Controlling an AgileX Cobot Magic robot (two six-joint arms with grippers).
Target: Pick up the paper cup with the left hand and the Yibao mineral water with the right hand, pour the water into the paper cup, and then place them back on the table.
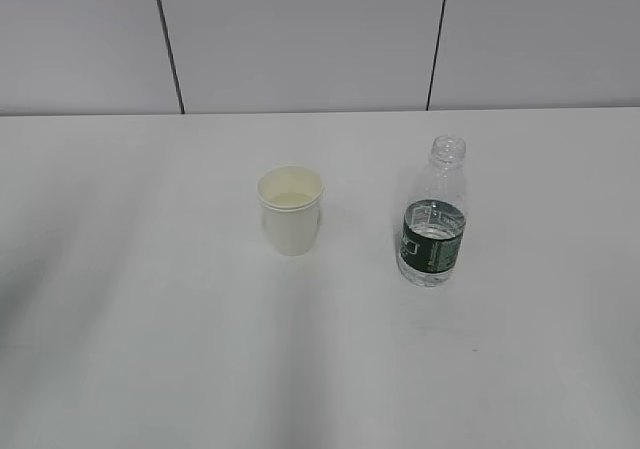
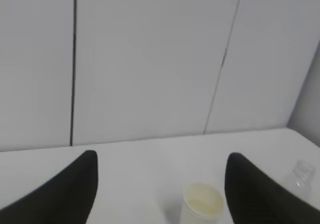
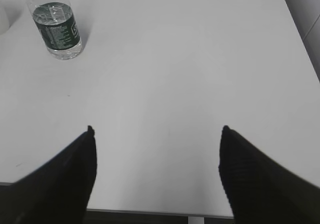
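The table (image 1: 150,349) fills the near foreground of the exterior view, a plain white matte top running back to a pale panelled wall (image 1: 300,39) with dark seams. No arm shows in that view.

The water bottle (image 1: 433,214) stands upright right of centre, uncapped, with a dark green label band and water reaching about to the top of that band. The paper cup (image 1: 291,209) stands upright to its left, well apart from it, white with a cream inside; there may be a little liquid in it, though the view is too soft to be sure.

The left hand (image 2: 160,159) hangs above the table with its fingers spread wide and empty, the cup ahead between them. The right hand (image 3: 156,134) is likewise wide open, holding nothing, near the table's front edge with the bottle far ahead to its left.
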